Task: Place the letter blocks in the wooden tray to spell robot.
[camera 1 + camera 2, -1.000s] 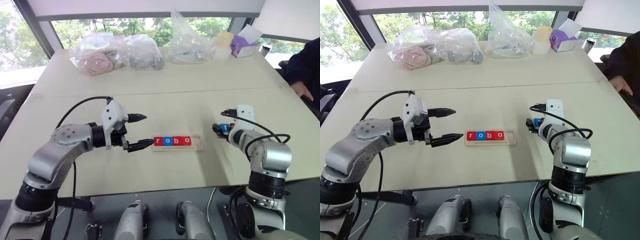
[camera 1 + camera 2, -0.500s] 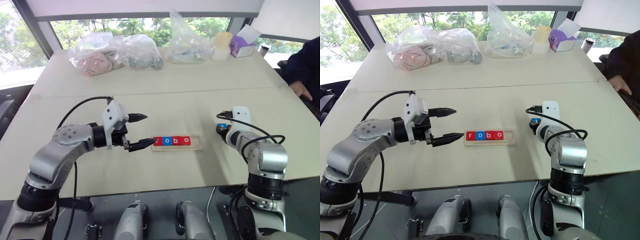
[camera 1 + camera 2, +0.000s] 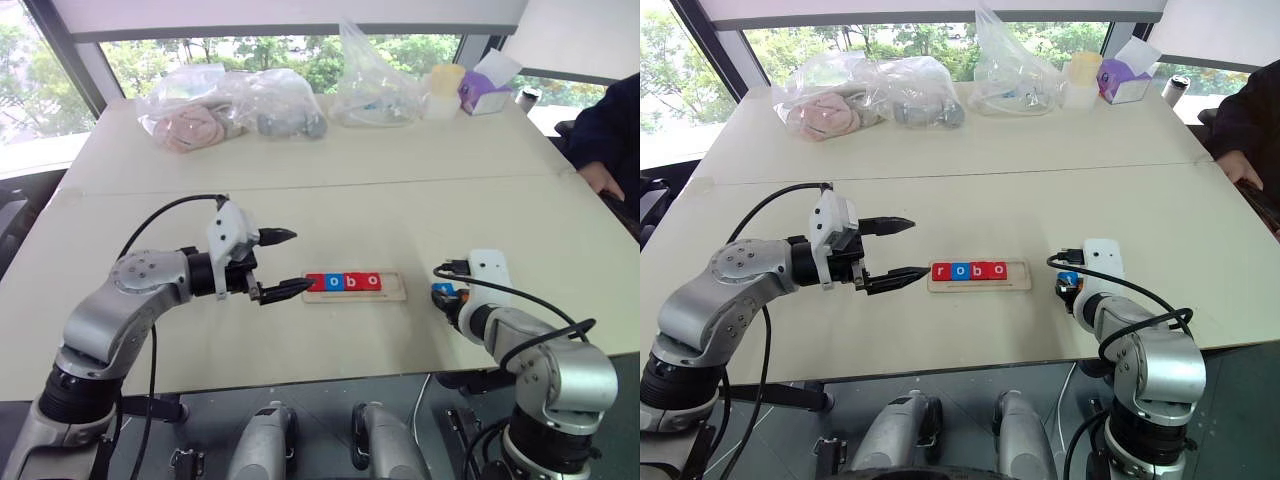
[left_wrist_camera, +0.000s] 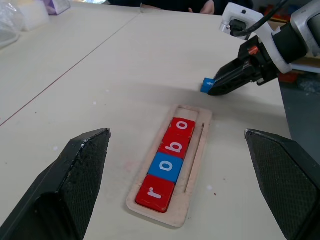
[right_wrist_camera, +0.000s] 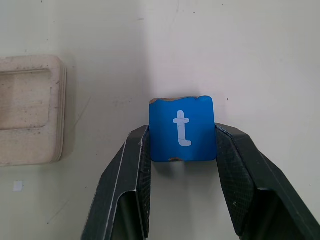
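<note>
Red, blue, red and red blocks (image 4: 168, 164) with white letters partly fill a pale wooden tray (image 4: 194, 177) on a beige table (image 3: 350, 190). Black gripper fingers (image 5: 130, 190) frame a blue block (image 5: 182, 128) bearing a white "t".

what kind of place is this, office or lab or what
Probably an office or meeting room used as a robot test area: pale tables pushed together by big windows with trees outside, plastic bags of props at the far edge, and a seated person's sleeve alongside.

Head stereo looks down over my arms at the table (image 3: 330, 190). Left wrist cam faces the tray (image 4: 195, 165) from near, at a downward slant. Right wrist cam sits close above its end (image 5: 30, 110).
</note>
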